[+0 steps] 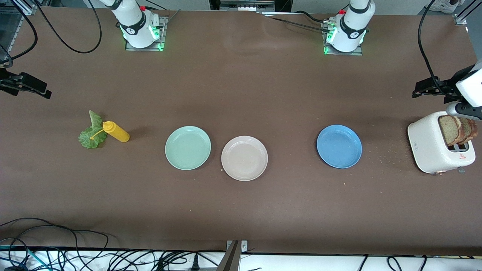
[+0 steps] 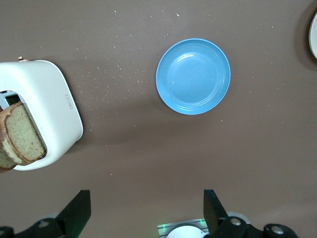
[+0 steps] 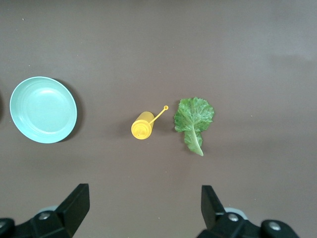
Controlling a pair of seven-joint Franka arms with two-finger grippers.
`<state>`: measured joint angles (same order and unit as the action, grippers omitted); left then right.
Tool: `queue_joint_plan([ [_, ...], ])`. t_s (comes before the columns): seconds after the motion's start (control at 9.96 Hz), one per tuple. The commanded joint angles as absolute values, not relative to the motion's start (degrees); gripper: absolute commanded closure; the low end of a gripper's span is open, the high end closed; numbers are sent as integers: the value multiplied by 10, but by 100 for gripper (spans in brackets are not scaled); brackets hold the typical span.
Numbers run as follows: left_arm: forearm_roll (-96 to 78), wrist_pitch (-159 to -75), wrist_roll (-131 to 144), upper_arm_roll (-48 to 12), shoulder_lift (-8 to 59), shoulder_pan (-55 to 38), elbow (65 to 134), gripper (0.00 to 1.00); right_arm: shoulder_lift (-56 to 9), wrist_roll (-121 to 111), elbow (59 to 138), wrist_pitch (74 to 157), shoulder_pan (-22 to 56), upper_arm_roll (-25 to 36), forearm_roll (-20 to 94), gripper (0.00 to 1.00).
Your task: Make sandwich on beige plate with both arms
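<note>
Left wrist view: left gripper (image 2: 146,210) is wide open, holding nothing, up over bare table between the blue plate (image 2: 193,76) and the white toaster (image 2: 47,111). Right gripper (image 3: 143,208) is the same: fingers spread wide, empty, over bare table near the yellow squeeze bottle (image 3: 142,125) and the lettuce leaf (image 3: 194,119). Neither arm has committed to a grasp yet.

Step in hand, as I read it: get the first bread slice out. Both bread slices (image 1: 457,130) stand on edge in the toaster slots, tops sticking out, at the left arm's end of the table. Advice: come in from above, pinch one slice only across its thin faces, pull straight up so the toaster doesn't tip or drag. The slices sit close together, so a finger could catch the second one.

Lettuce lies flat at the right arm's end, just off the bottle's nozzle end. It likely needs a low pinch on the stem edge without knocking the bottle.

Beige plate (image 1: 244,158) is empty, round, shallow, matte pale pink-beige, mid-table, just beside the mint green plate (image 1: 188,147) and slightly nearer the front camera. Blue plate is well apart, toward the toaster. Bread is brown wholegrain with darker crust; there are crumbs on the table by the toaster.
</note>
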<state>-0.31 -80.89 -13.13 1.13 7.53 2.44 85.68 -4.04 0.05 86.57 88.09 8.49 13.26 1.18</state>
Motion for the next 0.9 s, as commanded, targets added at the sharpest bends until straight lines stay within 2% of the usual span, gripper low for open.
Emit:
queue_joint_plan([
  [0.0,-9,-806,-146,12,77,26,852,0,-36,6,870,879,81,127,2,0],
  [0.8,-9,-807,-145,11,77,26,852,0,-37,7,874,887,80,127,2,0],
])
